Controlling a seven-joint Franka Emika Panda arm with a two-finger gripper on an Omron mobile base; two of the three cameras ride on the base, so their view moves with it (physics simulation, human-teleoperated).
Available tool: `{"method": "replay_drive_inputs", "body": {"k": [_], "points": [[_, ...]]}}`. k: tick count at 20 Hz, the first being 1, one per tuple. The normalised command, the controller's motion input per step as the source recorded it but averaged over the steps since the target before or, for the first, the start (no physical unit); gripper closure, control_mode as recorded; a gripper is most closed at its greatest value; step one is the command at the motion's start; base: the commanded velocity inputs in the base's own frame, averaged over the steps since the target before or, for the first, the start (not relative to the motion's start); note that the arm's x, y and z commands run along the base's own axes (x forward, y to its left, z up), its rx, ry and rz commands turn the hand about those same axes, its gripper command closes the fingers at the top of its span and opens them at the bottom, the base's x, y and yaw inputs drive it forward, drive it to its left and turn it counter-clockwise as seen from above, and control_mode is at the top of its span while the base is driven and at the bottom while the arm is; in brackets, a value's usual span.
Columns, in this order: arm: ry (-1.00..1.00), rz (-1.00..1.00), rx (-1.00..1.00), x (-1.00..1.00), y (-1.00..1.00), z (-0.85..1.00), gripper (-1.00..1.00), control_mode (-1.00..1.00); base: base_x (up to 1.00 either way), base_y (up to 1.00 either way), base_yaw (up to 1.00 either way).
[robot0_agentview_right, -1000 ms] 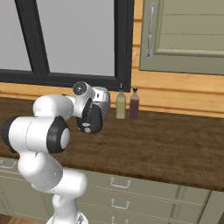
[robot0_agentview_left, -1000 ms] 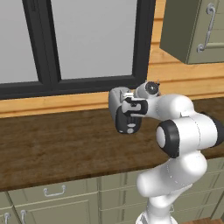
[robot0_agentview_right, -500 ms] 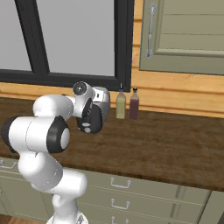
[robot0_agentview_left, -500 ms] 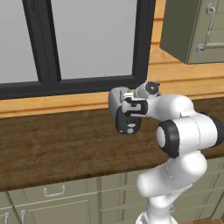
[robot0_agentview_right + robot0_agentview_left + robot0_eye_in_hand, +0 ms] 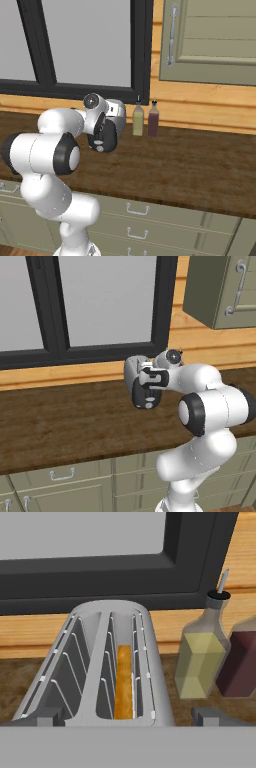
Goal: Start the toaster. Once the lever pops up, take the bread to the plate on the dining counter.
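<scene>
The silver-grey toaster (image 5: 131,372) (image 5: 119,111) (image 5: 107,619) stands on the wood worktop under the window, its black end panel (image 5: 145,397) facing the room. The bread (image 5: 123,682), a tan slice, sits edge-up in the right slot. My gripper (image 5: 129,718) hovers just above the toaster's near end and looks along its top. It is open, with one fingertip (image 5: 46,716) on each side and nothing between them. My hand (image 5: 151,377) hides the upper part of the end panel, so I cannot make out the lever. The plate and the dining counter are out of view.
Two bottles stand right of the toaster against the wall: an olive-yellow one (image 5: 138,120) (image 5: 200,662) and a dark red one (image 5: 153,120) (image 5: 242,662). A black-framed window (image 5: 100,306) is behind. A wall cabinet (image 5: 210,40) hangs at upper right, and drawers (image 5: 60,481) run below the worktop.
</scene>
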Motion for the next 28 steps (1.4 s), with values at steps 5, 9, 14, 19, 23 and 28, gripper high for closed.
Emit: {"method": "replay_drive_inputs", "body": {"k": [5,9,14,19,23,28], "points": [[0.0,0.0,0.0,0.0,0.0,0.0,-1.0,-1.0,0.0,0.0,0.0],[0.0,0.0,0.0,0.0,0.0,0.0,-1.0,-1.0,0.0,0.0,0.0],[0.0,0.0,0.0,0.0,0.0,0.0,-1.0,-1.0,0.0,0.0,0.0],[0.0,0.0,0.0,0.0,0.0,0.0,-1.0,-1.0,0.0,0.0,0.0],[0.0,0.0,0.0,0.0,0.0,0.0,-1.0,-1.0,0.0,0.0,0.0],[0.0,0.0,0.0,0.0,0.0,0.0,-1.0,-1.0,0.0,0.0,0.0]]}}
